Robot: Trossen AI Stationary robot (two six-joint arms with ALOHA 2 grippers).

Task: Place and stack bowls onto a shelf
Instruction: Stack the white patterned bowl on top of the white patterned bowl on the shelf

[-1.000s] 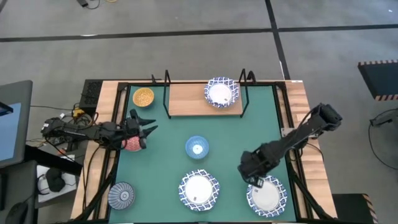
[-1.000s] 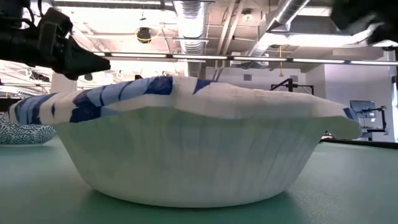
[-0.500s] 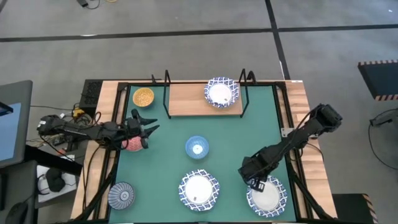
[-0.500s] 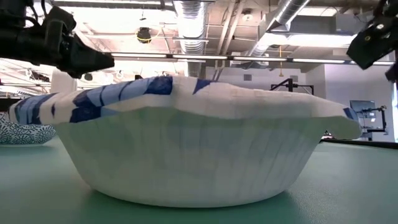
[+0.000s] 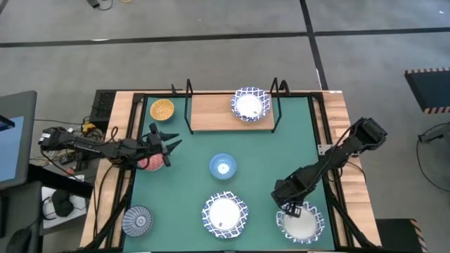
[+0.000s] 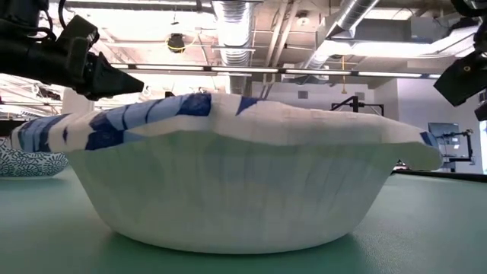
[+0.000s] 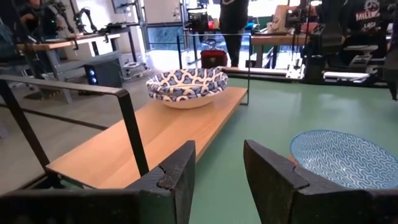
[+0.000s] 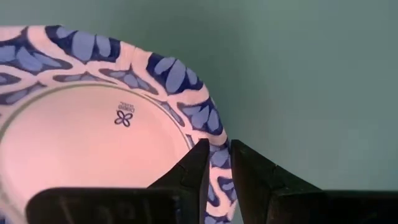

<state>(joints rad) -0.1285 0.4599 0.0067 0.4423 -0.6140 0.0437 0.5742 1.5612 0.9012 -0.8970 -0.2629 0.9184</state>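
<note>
Dark fingers of the right gripper (image 8: pixel 214 171) straddle the blue-lattice rim of the front-right bowl (image 5: pixel 302 223); we see the rim between them, one finger inside the bowl and one outside, the gap narrow, so we log it as clamped on that rim. In the high view the right gripper (image 5: pixel 290 209) sits at this bowl's edge, on the side toward the shelf (image 5: pixel 211 112).

Left gripper (image 7: pixel 219 174): jaws apart, nothing between them. It hangs over the red bowl (image 5: pixel 150 161), which lies left of the shelf's front edge, near the mat's left border.

Landmark: shelf, at the back of the green mat (image 5: pixel 260 154).
- One lattice bowl (image 5: pixel 250 104) stands on the shelf's right end; the rest of the board is bare wood.
- Yellow bowl (image 5: pixel 162 109) just left of the shelf, outside its wire frame.
- Light blue bowl (image 5: pixel 223 166) in front of the shelf, mid-mat.
- Second lattice bowl (image 5: pixel 225 214) farther in front, near the mat's front edge, left of the gripped one.
- Ribbed bowl (image 5: pixel 137 221) at the front-left corner, well apart from the shelf.

Low view is filled by a lattice bowl's side wall (image 6: pixel 236 190).
</note>
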